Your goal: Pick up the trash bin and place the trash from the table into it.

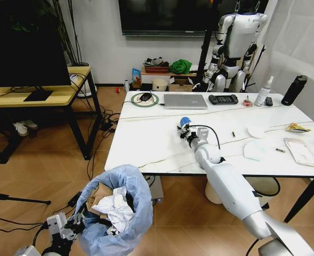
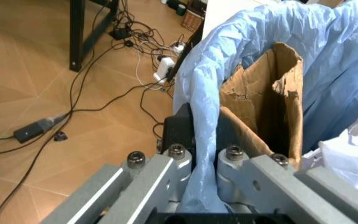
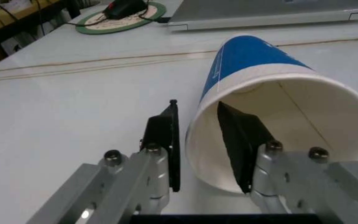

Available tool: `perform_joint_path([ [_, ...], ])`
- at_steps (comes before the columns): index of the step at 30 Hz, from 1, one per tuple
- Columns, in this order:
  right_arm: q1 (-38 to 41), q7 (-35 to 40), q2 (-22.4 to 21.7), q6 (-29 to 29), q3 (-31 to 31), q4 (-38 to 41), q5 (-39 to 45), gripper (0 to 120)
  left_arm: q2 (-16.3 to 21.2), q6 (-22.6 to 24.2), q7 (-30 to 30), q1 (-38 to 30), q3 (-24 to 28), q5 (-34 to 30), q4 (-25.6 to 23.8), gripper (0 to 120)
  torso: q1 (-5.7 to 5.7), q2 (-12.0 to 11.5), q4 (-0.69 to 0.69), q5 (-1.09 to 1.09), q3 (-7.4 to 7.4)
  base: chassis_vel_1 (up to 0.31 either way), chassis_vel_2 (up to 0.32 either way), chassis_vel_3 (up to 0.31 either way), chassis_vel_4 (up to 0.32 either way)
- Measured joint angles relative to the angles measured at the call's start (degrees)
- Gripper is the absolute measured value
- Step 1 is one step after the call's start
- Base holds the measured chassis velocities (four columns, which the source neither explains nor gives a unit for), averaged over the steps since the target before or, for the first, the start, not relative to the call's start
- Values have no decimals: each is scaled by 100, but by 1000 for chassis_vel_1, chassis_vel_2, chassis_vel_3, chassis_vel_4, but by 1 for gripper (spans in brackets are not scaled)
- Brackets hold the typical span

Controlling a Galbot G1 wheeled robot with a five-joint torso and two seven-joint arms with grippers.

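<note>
- The trash bin [image 1: 119, 210] is held off the table's [image 1: 146, 146] near edge by the left gripper [image 2: 204, 154], clamped on its bagged rim; cardboard and tissues are inside
- The right gripper [image 3: 197, 140] is closing on the paper cup's [image 3: 266, 93] wall, mid-table; bare tabletop surrounds it

Blue-white paper cup [image 3: 272, 93]; light-blue bag [image 1: 126, 184]; white marble table [image 1: 146, 138].

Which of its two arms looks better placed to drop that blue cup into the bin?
The right. Its gripper is already closing on the rim of the paper cup, one finger inside, on the table. The left gripper is busy gripping the edge of the trash bin below the table edge.
</note>
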Motion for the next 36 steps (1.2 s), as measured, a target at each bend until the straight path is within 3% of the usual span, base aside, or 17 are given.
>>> perform_joint_path([
  [6,-34,23,-17,0,31,96,-18,0,17,-3,2,3,-1,-6,0,0,0,0,0,0,0,0,0,0,0],
  [11,-124,0,-92,88,32,452,133,0,17,-6,4,3,2,-6,5,0,0,0,0,0,0,0,0,0,0],
  [17,-426,-418,-362,418,-107,1442,685,0,21,-11,6,7,2,-6,11,0,0,0,0,0,0,0,0,0,0],
  [20,-709,-868,-678,645,-290,2380,1247,0,16,-13,6,8,2,-6,11,0,0,0,1,1,0,0,0,0,0],
  [28,-1428,-1584,-1586,993,-1326,4468,1823,0,-16,-14,7,27,17,12,-6,0,0,0,0,0,-1,0,0,0,0],
  [36,-1685,-1719,-2000,1094,-2351,5458,1787,0,-46,-14,5,60,31,80,-6,0,-1,0,1,0,-1,0,0,0,0],
])
